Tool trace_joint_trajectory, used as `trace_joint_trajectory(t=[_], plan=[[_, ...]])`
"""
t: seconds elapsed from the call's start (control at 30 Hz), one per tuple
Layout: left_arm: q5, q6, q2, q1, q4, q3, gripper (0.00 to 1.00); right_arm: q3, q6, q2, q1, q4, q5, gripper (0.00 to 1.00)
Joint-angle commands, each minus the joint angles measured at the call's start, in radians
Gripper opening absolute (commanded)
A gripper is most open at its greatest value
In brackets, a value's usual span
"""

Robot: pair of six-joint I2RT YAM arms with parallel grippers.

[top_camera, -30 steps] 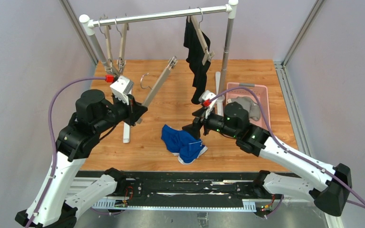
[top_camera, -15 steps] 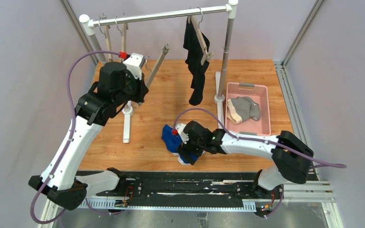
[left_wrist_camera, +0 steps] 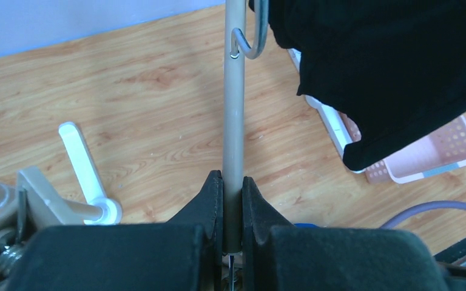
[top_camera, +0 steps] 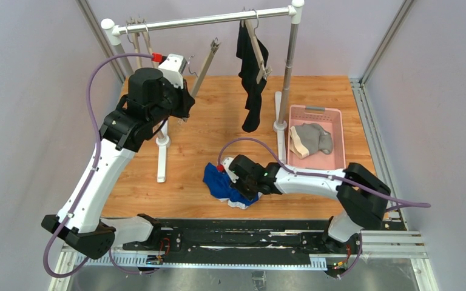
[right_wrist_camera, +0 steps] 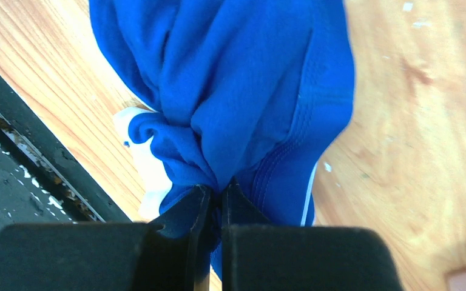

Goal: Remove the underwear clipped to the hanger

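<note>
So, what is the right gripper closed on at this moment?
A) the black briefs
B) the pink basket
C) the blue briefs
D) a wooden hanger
C: in the right wrist view the right gripper is pinched shut on a fold of the blue briefs, which lie on the table. The hanger is in the left gripper instead.

Tabletop (top_camera: pixel 212 130): light wood planking, beneath the left gripper (left_wrist_camera: pixel 232 182) and the right gripper (right_wrist_camera: pixel 216 193).
Walls (top_camera: pixel 24 91): plain pale lilac panels, beyond and to either side of both grippers.
Frame post (top_camera: pixel 387 39): aluminium, far right corner.
Garment rack (top_camera: pixel 200 20): metal bar on white uprights, above and beyond the left gripper.
Basket (top_camera: pixel 315 109): pink plastic, right of and beyond the right gripper.
Light: even, soft.
</note>
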Motion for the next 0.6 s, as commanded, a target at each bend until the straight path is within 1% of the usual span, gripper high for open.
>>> trace_joint_trajectory(t=[0.0,0.1,0.2,0.27,0.43,0.57], plan=[[0.065,-0.022,-0.049,-0.005,0.066,-0.023,0.0,0.002,0.009,-0.197,0.013,-0.061,0.169,0.01],[0.109,-0.038,-0.091,-0.005,0.099,-0.061,0.0,0.004,0.015,-0.298,0.012,-0.078,0.257,0.0],[0.125,-0.043,-0.099,-0.005,0.111,-0.04,0.0,0.012,0.012,-0.379,0.01,-0.096,0.346,0.01],[0.138,-0.042,-0.084,-0.005,0.11,-0.008,0.0,0.018,0.005,-0.431,0.01,-0.107,0.409,0.01],[0.223,-0.071,-0.027,-0.005,0.151,0.057,0.0,0.054,-0.005,-0.552,0.007,-0.147,0.64,0.01],[0.246,-0.09,0.016,-0.005,0.19,0.099,0.0,0.091,-0.033,-0.644,0.002,-0.151,0.82,0.01]])
